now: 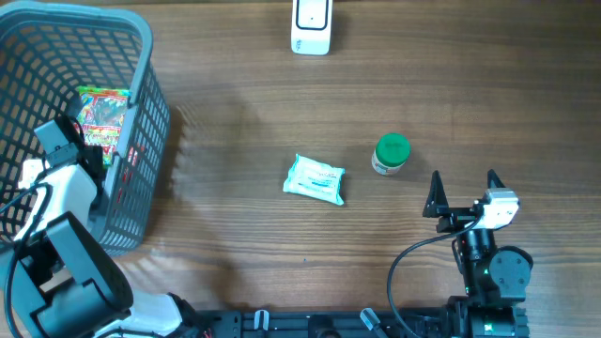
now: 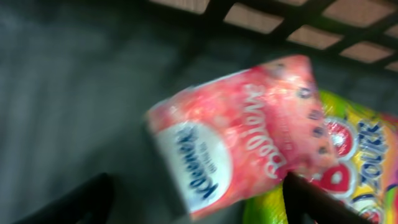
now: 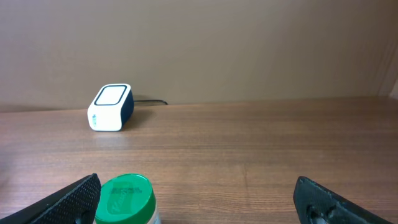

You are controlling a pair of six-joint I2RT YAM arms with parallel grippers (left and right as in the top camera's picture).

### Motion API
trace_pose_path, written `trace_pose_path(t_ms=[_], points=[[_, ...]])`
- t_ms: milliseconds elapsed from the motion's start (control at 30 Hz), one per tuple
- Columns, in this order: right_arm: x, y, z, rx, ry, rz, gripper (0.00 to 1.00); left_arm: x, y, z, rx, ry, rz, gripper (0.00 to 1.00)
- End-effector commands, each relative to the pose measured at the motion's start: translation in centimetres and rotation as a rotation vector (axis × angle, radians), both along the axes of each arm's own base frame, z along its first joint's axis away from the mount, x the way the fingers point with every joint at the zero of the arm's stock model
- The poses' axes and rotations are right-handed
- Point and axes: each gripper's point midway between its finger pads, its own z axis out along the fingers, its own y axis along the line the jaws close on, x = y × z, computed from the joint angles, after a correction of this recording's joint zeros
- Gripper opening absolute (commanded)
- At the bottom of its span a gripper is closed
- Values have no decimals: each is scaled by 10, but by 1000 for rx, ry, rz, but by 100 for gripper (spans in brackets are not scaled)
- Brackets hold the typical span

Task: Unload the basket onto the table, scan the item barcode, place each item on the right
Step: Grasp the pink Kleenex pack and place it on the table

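The left gripper (image 2: 196, 186) is down inside the grey basket (image 1: 141, 56), its 2 dark fingers (image 2: 81, 202) spread wide. The pink tissue pack (image 2: 236, 137) lies directly ahead of the gripper and partly between those fingers. There is a clear gap on the left finger's side. On the right side the blur hides whether the finger touches the pack's lower corner. Nothing is clamped; the jaws stand released around the pack.

The pack lies tilted on the basket floor, with its white oval label nearest the gripper. Its far end rests over a yellow-and-green snack packet (image 2: 360, 162), which lies ahead of the gripper and to its right. These 2 packs are the only contents the pictures show in the basket. Its slatted wall rises beyond them.

The right gripper (image 1: 464, 183) sits well above the wooden table (image 1: 235, 122), jaws fully parted and holding nothing. Just ahead of it, on its left finger's side, stands 1 jar with a green lid (image 1: 391, 155), upright and apart from the finger. Further to the gripper's left lies a white-and-teal pack (image 1: 315, 179), flat on the table. The white scanner (image 1: 311, 26) stands far ahead of this gripper and to its left, at the table's far edge and well apart from everything else.
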Motion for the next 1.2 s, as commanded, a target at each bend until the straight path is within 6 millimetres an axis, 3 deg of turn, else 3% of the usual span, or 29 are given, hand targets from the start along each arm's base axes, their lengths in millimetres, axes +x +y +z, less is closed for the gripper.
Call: trace_pose_path(t_ms=[0, 100, 200, 300, 433, 500, 633, 733, 867, 967, 1033, 1133, 1167], points=[[0, -1, 1, -5, -6, -9, 100, -4, 1, -20, -16, 40, 10, 45], [0, -1, 1, -5, -6, -9, 100, -1, 3, -16, -4, 26, 4, 4], [0, -1, 1, -5, -6, -9, 100, 0, 2, -3, 1, -2, -1, 4], [0, -1, 1, -5, -6, -9, 100, 2, 2, 30, 44, -54, -24, 4], [0, -1, 1, -5, -6, -9, 99, 0, -3, 97, 122, -197, -53, 4], [0, -1, 1, -5, -6, -9, 100, 1, -17, 139, 134, -332, -99, 4], [0, -1, 1, -5, -6, -9, 100, 6, -68, 215, 97, -617, -299, 4], [0, -1, 1, -5, -6, -9, 100, 0, -142, 280, 54, -855, -578, 4], [0, -1, 1, -5, -6, -9, 100, -25, -218, 326, 138, -978, -873, 4], [0, -1, 1, -5, -6, -9, 100, -26, -264, 315, 169, -913, -1104, 4], [0, -1, 1, -5, -6, -9, 100, -16, -292, 276, 159, -746, -1230, 4], [0, -1, 1, -5, -6, -9, 100, 4, -347, 200, 142, -446, -1467, 4], [0, -1, 1, -5, -6, -9, 100, 8, -358, 178, 150, -360, -1496, 4]])
